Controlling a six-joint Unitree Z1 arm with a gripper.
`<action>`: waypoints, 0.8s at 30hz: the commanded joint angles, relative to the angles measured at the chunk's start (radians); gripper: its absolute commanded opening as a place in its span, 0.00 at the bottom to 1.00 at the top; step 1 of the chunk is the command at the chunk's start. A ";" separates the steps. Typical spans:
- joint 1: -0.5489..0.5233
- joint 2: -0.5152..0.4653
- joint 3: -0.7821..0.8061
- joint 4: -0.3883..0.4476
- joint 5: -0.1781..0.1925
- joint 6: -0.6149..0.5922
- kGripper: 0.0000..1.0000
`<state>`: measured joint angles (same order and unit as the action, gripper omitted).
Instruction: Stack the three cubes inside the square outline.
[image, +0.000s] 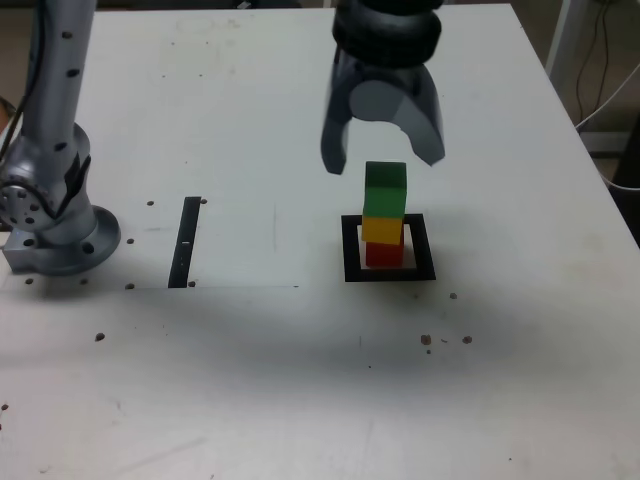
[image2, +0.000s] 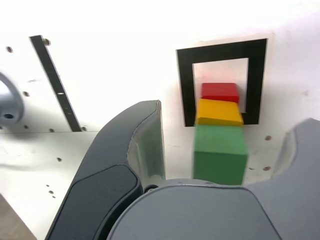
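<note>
Fingers (image: 335, 140) of the gripper (image: 383, 150) are standing spread apart, pinching nothing, and I am seeing them hanging just above the stack near the upper centre of the exterior view. Below them the green cube (image: 385, 190) is sitting on the yellow cube (image: 382, 230), which is sitting on the red cube (image: 383, 253). That tower is standing inside the square outline (image: 350, 250), right of centre on the white table (image: 300, 380). From the wrist view the green block is looking blurred, so I cannot judge how squarely it is resting. Over toward the exterior view's left, a black strip (image: 185, 243) is lying well apart from the outline, beside the arm's base (image: 55, 235).
</note>
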<state>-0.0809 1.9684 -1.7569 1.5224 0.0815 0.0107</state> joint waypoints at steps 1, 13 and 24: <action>0.001 -0.052 0.029 0.006 0.002 -0.003 0.99; 0.007 -0.270 0.261 -0.006 0.006 -0.040 0.99; 0.052 -0.433 0.571 -0.117 0.000 -0.048 0.99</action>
<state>-0.0329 1.5536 -1.2044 1.4207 0.0839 -0.0363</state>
